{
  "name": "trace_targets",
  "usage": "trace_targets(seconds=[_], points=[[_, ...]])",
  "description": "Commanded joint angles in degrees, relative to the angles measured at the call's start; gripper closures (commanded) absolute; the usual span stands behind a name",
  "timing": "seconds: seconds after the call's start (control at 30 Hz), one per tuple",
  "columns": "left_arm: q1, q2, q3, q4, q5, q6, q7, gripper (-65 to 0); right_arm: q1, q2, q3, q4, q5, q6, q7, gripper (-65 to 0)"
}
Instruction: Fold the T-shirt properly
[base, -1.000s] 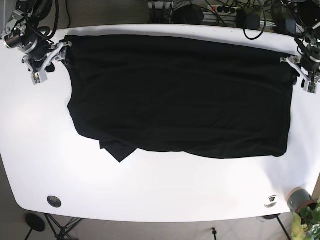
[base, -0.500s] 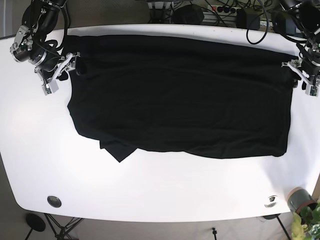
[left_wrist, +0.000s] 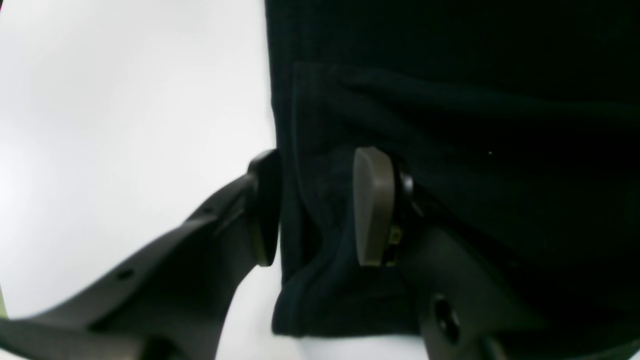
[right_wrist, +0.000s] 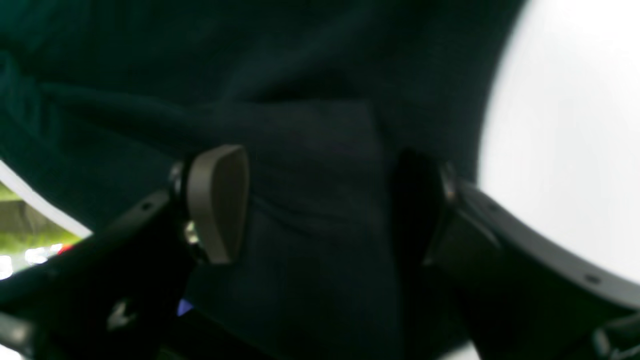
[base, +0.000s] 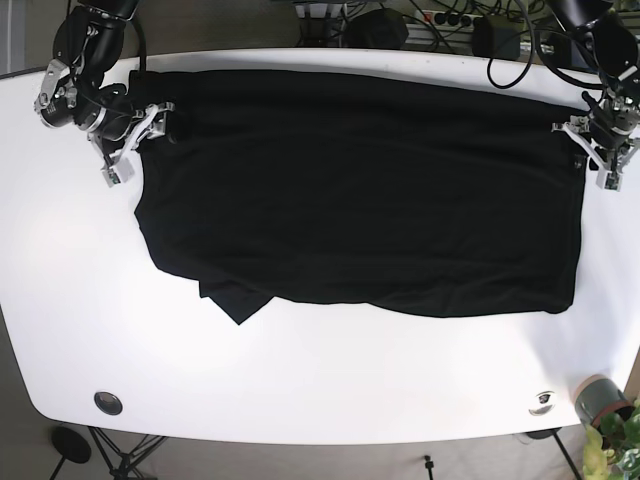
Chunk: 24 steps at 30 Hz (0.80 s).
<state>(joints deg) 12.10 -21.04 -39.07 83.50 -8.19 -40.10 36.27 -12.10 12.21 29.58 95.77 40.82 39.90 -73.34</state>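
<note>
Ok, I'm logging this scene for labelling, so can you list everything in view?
T-shirt: one, black, spread flat across the table's middle and far side.
Table: one, white, under everything.
Round fitting: one, dark, near-left table corner.
Small metal fitting: one, silvery, near-right corner.
Plant pot: one, grey with green leaves, beyond the near-right corner.
Cables and plugs: several, black, behind the far edge.
Left gripper: one, dark, open around the shirt's edge.
Right gripper: one, dark, open around the shirt's other edge.

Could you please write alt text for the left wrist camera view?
The open left claw straddles the hemmed edge of a black T-shirt, one finger on each side of the fabric. A white table fills the left side.
</note>
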Motion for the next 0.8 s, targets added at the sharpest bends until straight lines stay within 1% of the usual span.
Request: trace_targets(seconds=[0.0, 0.17, 0.2, 0.27, 0.37, 0.43, 0.53, 0.6, 0.77], points=[[-0.2, -1.1, 0.5, 0.8, -0.9, 0.1, -2.6, -22.5, 0.5, 0.6, -0.4, 0.7, 1.2, 0.1, 0.9, -44.4], [-0.1, -1.1, 1.0, 0.0, -0.9, 0.1, -2.9, -22.4, 0.5, -0.9, -0.5, 1.0, 1.2, 0.1, 0.9, -44.2], [-0.1, -1.2, 1.0, -0.6, -0.9, 0.1, -3.0, -22.4, 0.6, -1.0, -0.5, 1.0, 1.2, 0.1, 0.9, -43.3], [-0.3, -1.2, 1.0, -1.9, -0.9, 0.1, -3.0, -22.4, 0.7, -1.1, -0.5, 0.7, 1.2, 0.1, 0.9, -38.8], [-0.4, -1.2, 1.0, -3.3, -0.9, 0.1, -3.0, -22.4, 1.3, -1.2, -0.5, 0.6, 1.2, 0.1, 0.9, -26.5], [-0.4, -1.3, 1.0, -3.5, -0.9, 0.1, -3.0, -22.4, 1.4, -1.3, -0.4, 0.6, 1.2, 0.1, 0.9, -16.2], [-0.4, -1.3, 1.1, -3.5, -0.9, 0.1, -3.1, -22.4, 1.6, -1.3, -0.4, 0.8, 1.2, 0.1, 0.9, -4.4], [-0.4, -1.3, 1.1, -3.5, -0.8, 0.1, -3.1, -22.4, 2.1, -1.3, -0.4, 0.9, 1.2, 0.1, 0.9, -2.2], [-0.4, -1.3, 1.1, -5.0, -0.8, 0.1, -3.1, -22.4, 2.2, -0.9, -0.2, 1.0, 1.4, 0.1, 0.9, -2.7]])
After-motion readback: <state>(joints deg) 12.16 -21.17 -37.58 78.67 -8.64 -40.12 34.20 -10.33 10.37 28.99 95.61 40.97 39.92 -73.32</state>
